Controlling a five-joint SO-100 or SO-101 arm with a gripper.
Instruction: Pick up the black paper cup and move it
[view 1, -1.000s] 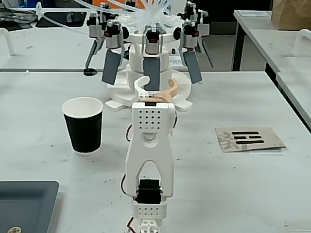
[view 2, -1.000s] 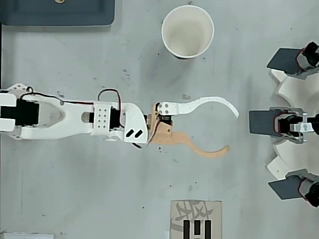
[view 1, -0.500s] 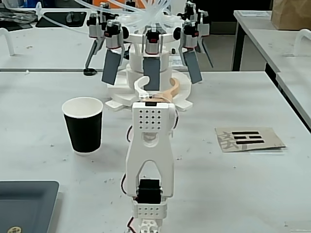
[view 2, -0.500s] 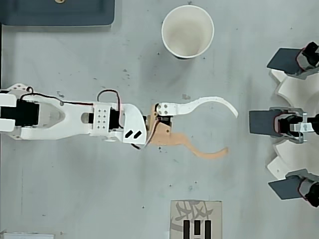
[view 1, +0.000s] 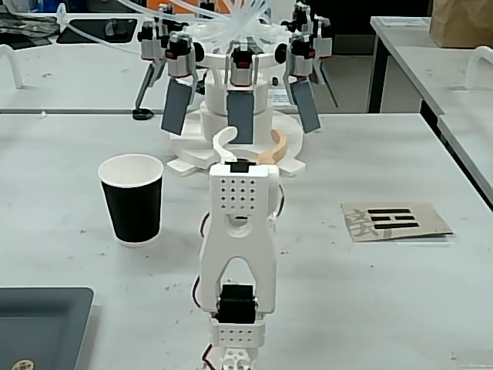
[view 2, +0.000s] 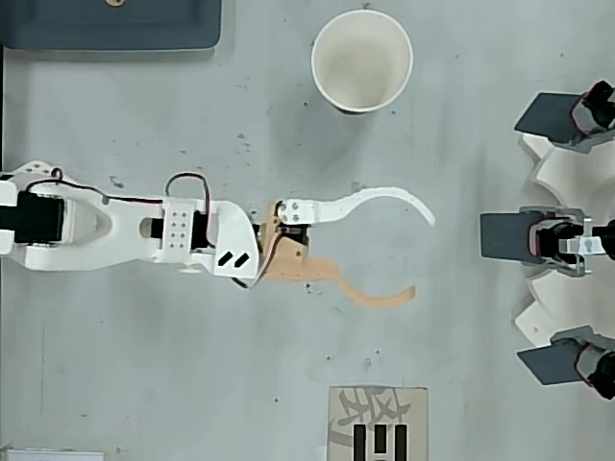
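Observation:
The black paper cup point(view 1: 132, 204) stands upright on the grey table, left of the arm in the fixed view. From overhead its white inside and rim point(view 2: 336, 48) show near the top edge, with nothing in it. My gripper point(view 2: 423, 257) is open, its curved white finger point(view 2: 384, 200) and orange finger point(view 2: 370, 296) spread wide just above the table. It points away from the arm's base and holds nothing. The cup is well apart from it, off the white finger's side. In the fixed view the gripper point(view 1: 248, 140) shows just beyond the white arm.
A white device with grey paddles and clear tubes point(view 1: 239, 92) stands ahead of the gripper, at the right edge overhead point(view 2: 557, 235). A cardboard piece with black marks point(view 1: 394, 221) point(view 2: 378, 423) lies on the orange finger's side. A dark tray point(view 1: 38, 324) point(view 2: 110, 24) sits near the arm's base.

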